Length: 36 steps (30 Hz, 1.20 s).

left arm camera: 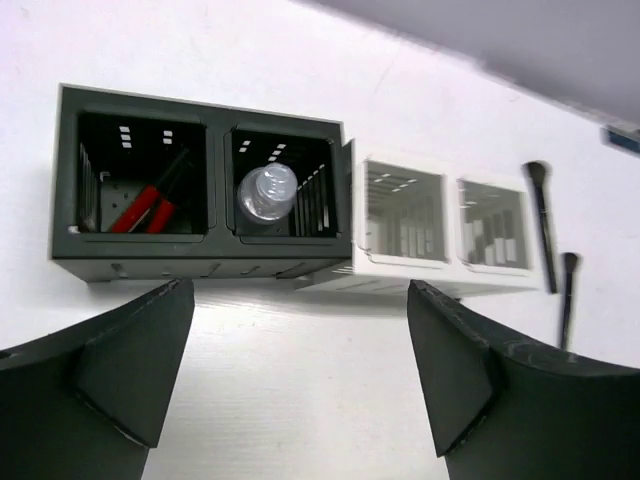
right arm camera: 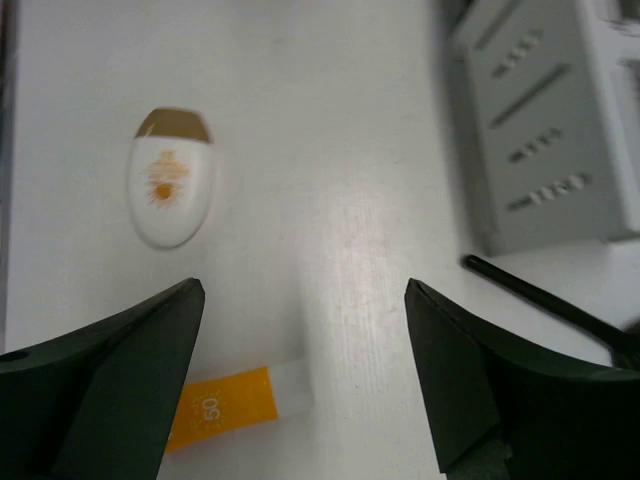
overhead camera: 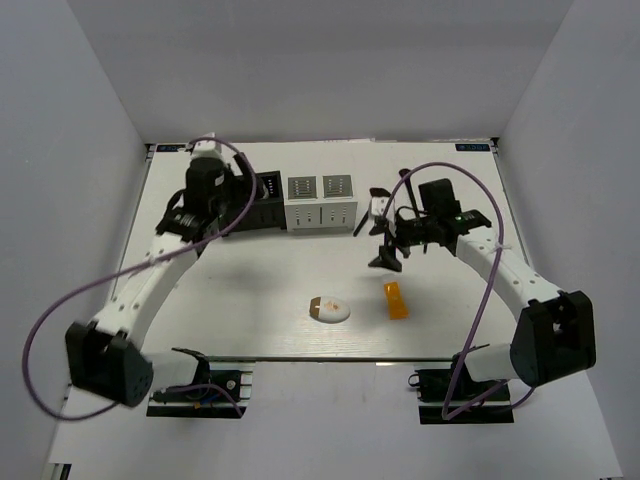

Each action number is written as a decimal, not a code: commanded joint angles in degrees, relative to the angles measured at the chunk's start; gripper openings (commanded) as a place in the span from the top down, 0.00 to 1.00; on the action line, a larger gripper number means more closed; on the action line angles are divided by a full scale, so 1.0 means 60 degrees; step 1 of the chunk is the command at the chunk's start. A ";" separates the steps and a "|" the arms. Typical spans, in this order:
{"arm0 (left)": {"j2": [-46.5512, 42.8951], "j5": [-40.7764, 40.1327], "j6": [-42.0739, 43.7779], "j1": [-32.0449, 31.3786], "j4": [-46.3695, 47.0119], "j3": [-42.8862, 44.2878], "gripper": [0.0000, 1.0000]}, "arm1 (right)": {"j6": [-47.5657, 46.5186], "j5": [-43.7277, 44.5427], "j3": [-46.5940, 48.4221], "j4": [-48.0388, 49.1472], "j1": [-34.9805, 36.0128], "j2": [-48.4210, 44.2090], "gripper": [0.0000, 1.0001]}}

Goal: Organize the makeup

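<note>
While the right gripper (right arm camera: 303,300) hangs over the middle of the bench (overhead camera: 260,290) with its jaws wide and nothing between them, I judge the orange tube (right arm camera: 238,405) to be its next pick. This tube lies flat just below it, partly hidden under one finger, and the white compact (right arm camera: 170,190) rests near it, toward the near edge. To grasp well, the gripper should centre over the orange body, turn its fingers across the narrow width and descend straight. A careless descent could push the compact.

The left gripper (left arm camera: 300,290) is also wide and empty. It hovers at the far edge, left side, before the black organizer (left arm camera: 200,262), which holds the red lip sticks (left arm camera: 140,210) and the clear bottle (left arm camera: 266,192). Both compartments of the white organizer (left arm camera: 450,225) look free, and two black brushes (left arm camera: 541,225) lie just right of it.
</note>
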 commanded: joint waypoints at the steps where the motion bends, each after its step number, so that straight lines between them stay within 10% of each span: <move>1: -0.1657 0.0216 -0.0293 -0.0025 -0.0738 -0.0757 0.02 | -0.3364 -0.1514 0.0266 -0.2557 0.0290 0.0596 0.11; 13: -0.6037 -0.0164 -0.2300 -0.0025 -0.3404 -0.2884 0.02 | -0.2212 0.0342 -0.0993 -0.0382 0.2896 0.1856 0.11; 23: -0.6846 -0.0487 -0.2681 -0.0025 -0.4591 -0.3061 0.02 | 0.0981 0.3286 -0.1610 0.2740 0.4610 0.2222 0.11; 36: -0.7153 -0.0663 -0.2843 -0.0025 -0.4929 -0.3134 0.02 | 0.1980 0.4124 -0.0819 0.2831 0.5622 0.3087 0.11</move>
